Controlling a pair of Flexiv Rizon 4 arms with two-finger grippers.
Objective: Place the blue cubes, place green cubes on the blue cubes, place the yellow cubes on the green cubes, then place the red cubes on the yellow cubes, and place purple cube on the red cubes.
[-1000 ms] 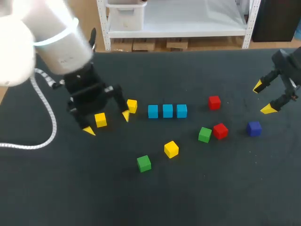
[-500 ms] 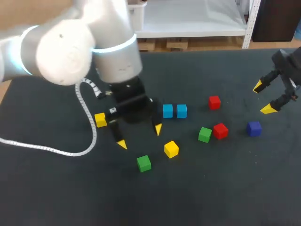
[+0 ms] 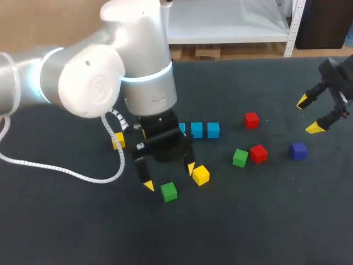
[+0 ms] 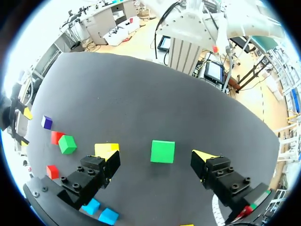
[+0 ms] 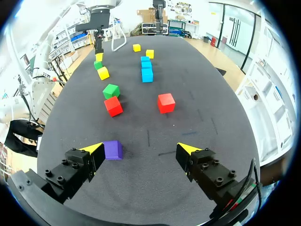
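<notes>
green cube point(image 3: 169, 191) — sat flat on the dark table point(image 3: 248, 221), between the parted fingers of the left gripper point(image 3: 169, 177) and touched by neither. yellow cube point(image 3: 201, 175) is seen just beside one fingertip. blue cubes point(image 3: 197, 130) — three set close in one straight row running across the table, the end one partly hidden behind the left arm. second green cube point(image 3: 240, 158) is placed just beside a red cube point(image 3: 258, 153); another red cube point(image 3: 251, 120) stands apart. purple cube point(image 3: 298, 150) is found near the right gripper point(image 3: 309, 115), whose fingers are held wide apart.
</notes>
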